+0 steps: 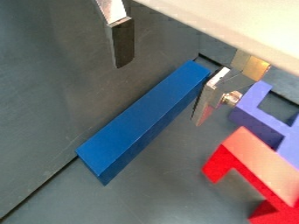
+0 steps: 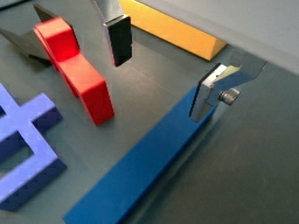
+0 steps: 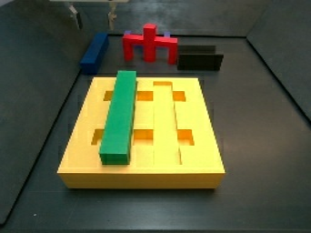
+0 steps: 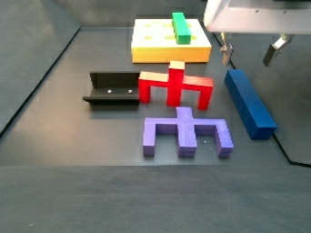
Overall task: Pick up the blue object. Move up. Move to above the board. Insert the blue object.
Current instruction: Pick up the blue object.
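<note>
The blue object (image 4: 249, 100) is a long dark blue bar lying flat on the floor; it also shows in a side view (image 3: 94, 52) and in both wrist views (image 1: 146, 122) (image 2: 152, 162). My gripper (image 4: 250, 53) is open and empty, well above the bar's middle. In both wrist views the gripper (image 1: 163, 74) (image 2: 166, 68) has one finger (image 1: 211, 96) showing close beside an end of the bar and the other finger (image 2: 117, 39) well off to the side. The yellow board (image 3: 145, 168) carries a green bar (image 3: 119, 114) in one groove.
A red cross-shaped block (image 4: 176, 86) and a purple forked block (image 4: 185, 132) lie beside the blue bar. The black fixture (image 4: 115, 88) stands beyond the red block. Dark walls ring the floor, and one wall runs close along the blue bar.
</note>
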